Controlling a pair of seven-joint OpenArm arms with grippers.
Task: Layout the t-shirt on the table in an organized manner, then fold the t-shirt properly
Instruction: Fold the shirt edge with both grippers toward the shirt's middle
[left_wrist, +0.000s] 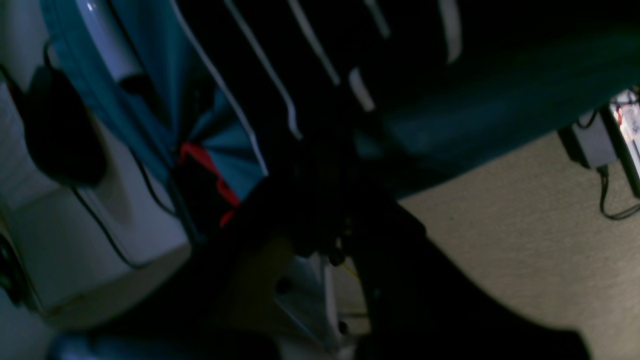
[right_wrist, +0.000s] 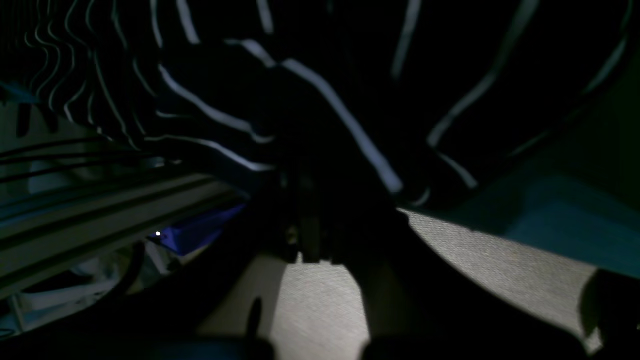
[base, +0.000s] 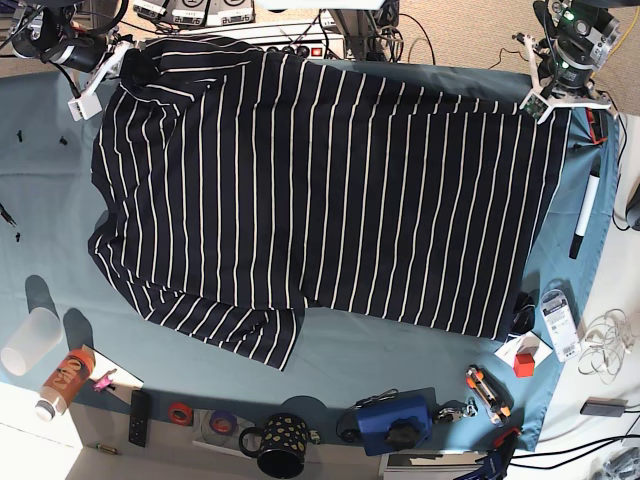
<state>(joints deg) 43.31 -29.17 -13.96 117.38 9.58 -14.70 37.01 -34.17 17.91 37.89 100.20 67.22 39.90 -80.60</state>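
Base view: you look straight down from overhead on the whole table (base: 40, 170), far off. Left wrist view: very close, dim, past the table edge to the floor. Right wrist view: likewise. All three share the t-shirt (base: 320, 190) (left_wrist: 280, 60) (right_wrist: 350, 75)

The wide table with its plain teal-blue cloth (base: 60, 200) fills most of the base view. A big dark navy t-shirt with thin white stripes (base: 320, 190) is spread over it, its far edge held up by both grippers, from 9 o'clock across to 3 o'clock. Near 3 o'clock, just beside the shirt's edge, lies a white marker pen (base: 584, 215) with a black cap. At 8 o'clock stand a clear plastic cup (base: 28, 340) and an orange bottle lying on its side (base: 62, 380). Along 6 o'clock sit a dark mug with yellow dots (base: 280, 445), a red tape roll (base: 179, 412) and a blue box-shaped thing (base: 395, 422).
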